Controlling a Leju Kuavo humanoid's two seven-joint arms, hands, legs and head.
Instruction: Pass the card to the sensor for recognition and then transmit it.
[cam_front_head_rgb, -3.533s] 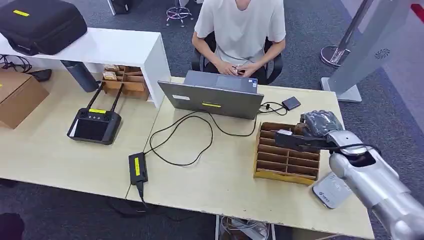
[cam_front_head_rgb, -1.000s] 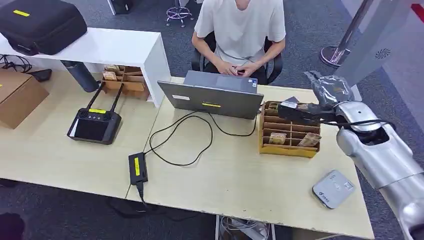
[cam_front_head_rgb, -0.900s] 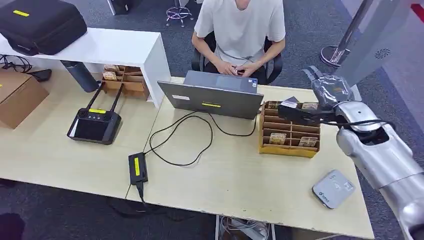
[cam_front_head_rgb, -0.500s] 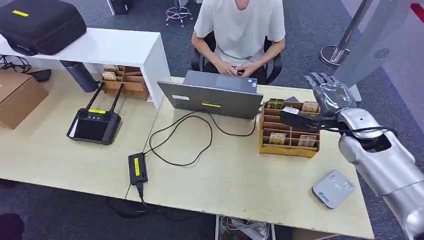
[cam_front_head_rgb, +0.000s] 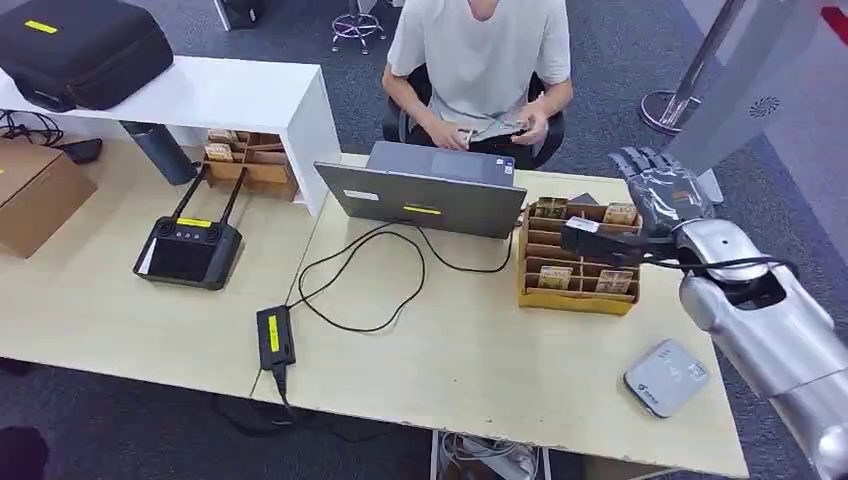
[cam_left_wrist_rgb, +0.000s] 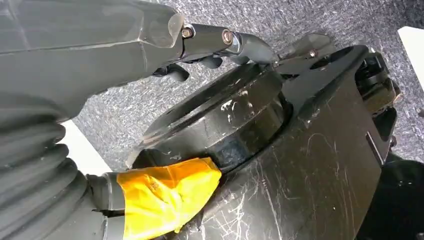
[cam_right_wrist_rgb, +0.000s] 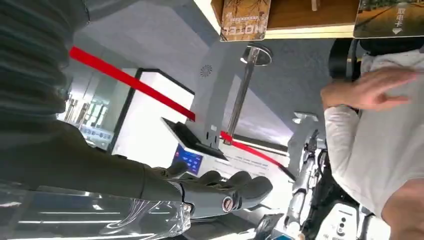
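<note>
The right hand (cam_front_head_rgb: 662, 190) hovered empty, fingers spread, just beyond the card rack's (cam_front_head_rgb: 578, 297) far corner; the cards (cam_front_head_rgb: 556, 277) stood upright in its slots, nearer the robot.

— Where do the cards (cam_front_head_rgb: 556, 277) sit?

— In a brown slotted card holder (cam_front_head_rgb: 578, 297) on the table's right side. Two stand in its near row, two more cards (cam_front_head_rgb: 620, 213) in the far row by the laptop side, all upright, printed faces showing.

— And the sensor (cam_front_head_rgb: 666, 377)?

— A flat, light grey, rounded pad, lying tilted near the table's front right corner, well apart from the holder.
</note>
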